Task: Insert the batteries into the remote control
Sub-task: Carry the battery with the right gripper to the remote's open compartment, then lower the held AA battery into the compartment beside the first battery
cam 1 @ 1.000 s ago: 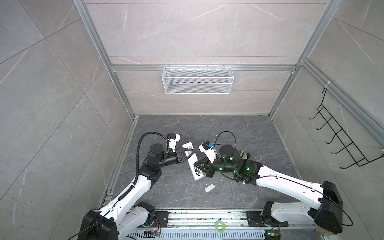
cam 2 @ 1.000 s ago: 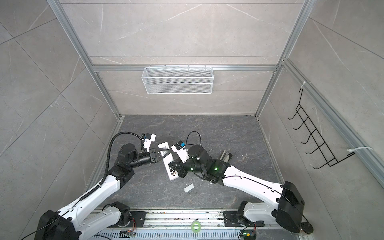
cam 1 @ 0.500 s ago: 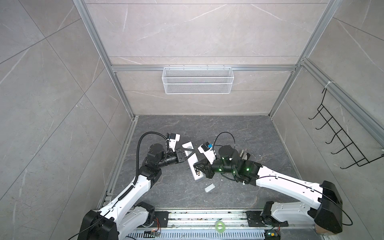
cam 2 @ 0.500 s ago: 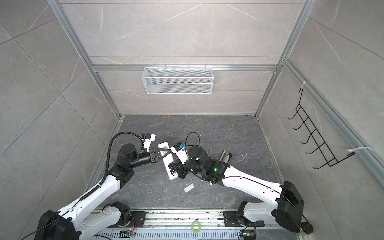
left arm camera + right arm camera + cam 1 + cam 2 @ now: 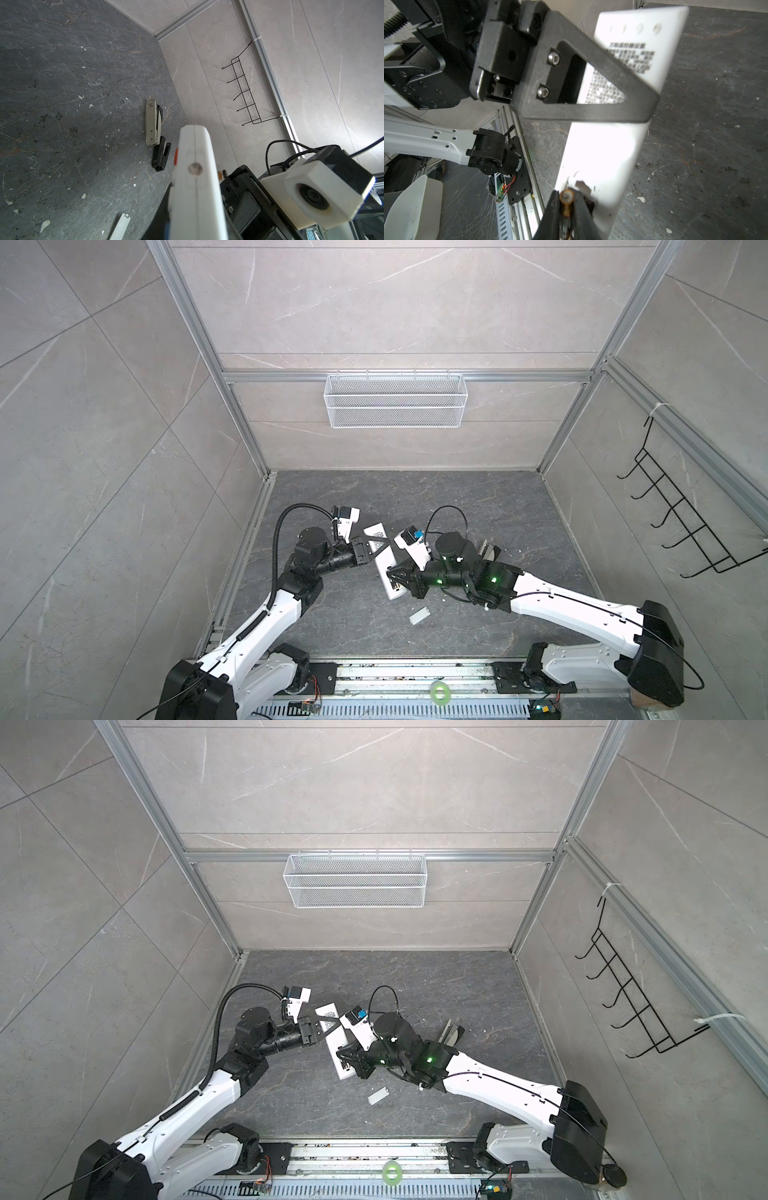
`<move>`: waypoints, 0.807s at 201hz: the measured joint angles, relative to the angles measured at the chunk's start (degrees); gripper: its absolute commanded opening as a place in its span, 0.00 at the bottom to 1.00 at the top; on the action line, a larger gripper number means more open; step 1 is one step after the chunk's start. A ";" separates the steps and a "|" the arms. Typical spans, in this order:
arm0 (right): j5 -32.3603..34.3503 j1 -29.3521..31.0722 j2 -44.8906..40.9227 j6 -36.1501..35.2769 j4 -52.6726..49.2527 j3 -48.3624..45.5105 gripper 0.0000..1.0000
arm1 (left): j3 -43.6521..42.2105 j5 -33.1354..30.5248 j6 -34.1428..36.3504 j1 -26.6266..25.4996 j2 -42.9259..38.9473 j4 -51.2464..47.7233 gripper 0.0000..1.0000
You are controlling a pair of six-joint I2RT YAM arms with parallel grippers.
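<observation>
The remote control (image 5: pixel 385 568) (image 5: pixel 337 1043) is held off the floor, plain white back up, with my left gripper (image 5: pixel 379 541) (image 5: pixel 330 1022) shut on its far, labelled end. From the left wrist view I look along its edge (image 5: pixel 197 187). In the right wrist view the remote (image 5: pixel 602 155) shows an open battery bay at its near end. A left finger (image 5: pixel 581 112) lies across its label. My right gripper (image 5: pixel 566 198) (image 5: pixel 391 573) (image 5: pixel 341 1055) is shut on a battery (image 5: pixel 566 196), whose gold end touches the bay's edge.
A small loose white cover (image 5: pixel 419 616) (image 5: pixel 378 1096) (image 5: pixel 119 226) lies on the dark floor nearer the front. A grey and black stapler (image 5: pixel 488 551) (image 5: pixel 152 122) lies to the right. A wire basket (image 5: pixel 395 400) hangs on the back wall, a black hook rack (image 5: pixel 681 522) on the right wall.
My right gripper has edged a little to the left against the remote's near end. The left arm and the remote have kept still.
</observation>
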 measured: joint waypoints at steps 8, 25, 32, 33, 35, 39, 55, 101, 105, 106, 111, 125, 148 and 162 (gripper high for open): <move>0.02 0.09 0.07 -0.13 0.00 0.00 0.19 | 0.00 -0.15 0.00 0.00 0.00 0.00 0.00; -0.02 0.17 0.22 -0.20 0.00 0.02 0.20 | 0.00 -0.50 -0.02 0.00 0.00 0.04 0.00; -0.02 0.31 0.33 -0.20 -0.02 0.02 0.21 | 0.00 -0.61 -0.02 0.00 0.00 0.09 0.00; -0.02 0.35 0.35 -0.20 -0.02 0.02 0.21 | 0.00 -0.63 -0.04 0.00 0.00 0.11 0.00; -0.02 0.39 0.39 -0.20 -0.07 0.02 0.21 | 0.00 -0.63 -0.04 0.00 0.00 0.15 0.00; -0.02 0.50 0.46 -0.20 -0.09 0.04 0.22 | 0.00 -0.70 -0.04 0.00 0.00 0.22 0.00; -0.04 0.72 0.55 -0.20 -0.44 0.07 0.24 | 0.00 -0.87 -0.04 0.00 0.00 0.35 0.00; -0.02 0.85 0.52 -0.20 -0.96 0.28 0.27 | 0.00 -1.14 -0.02 0.00 0.00 0.44 0.00; -0.02 0.85 0.52 -0.20 -1.05 0.31 0.27 | 0.00 -1.16 -0.04 0.00 0.00 0.44 0.00; -0.02 0.85 0.52 -0.20 -1.07 0.33 0.27 | 0.00 -1.18 -0.04 0.00 0.00 0.44 0.00; 0.00 0.85 0.48 -0.20 -1.16 0.37 0.27 | 0.00 -1.20 -0.04 0.00 0.00 0.44 0.00; 0.22 0.85 0.33 -0.20 -1.53 0.42 0.27 | 0.00 -1.31 -0.04 0.00 0.00 0.50 0.00; 0.68 0.90 0.04 -0.20 -2.01 0.42 0.24 | 0.00 -1.42 -0.09 0.00 0.00 0.55 0.00; 1.22 0.94 0.04 -0.17 -2.05 0.42 0.20 | 0.00 -1.46 -0.20 0.00 0.00 0.63 0.00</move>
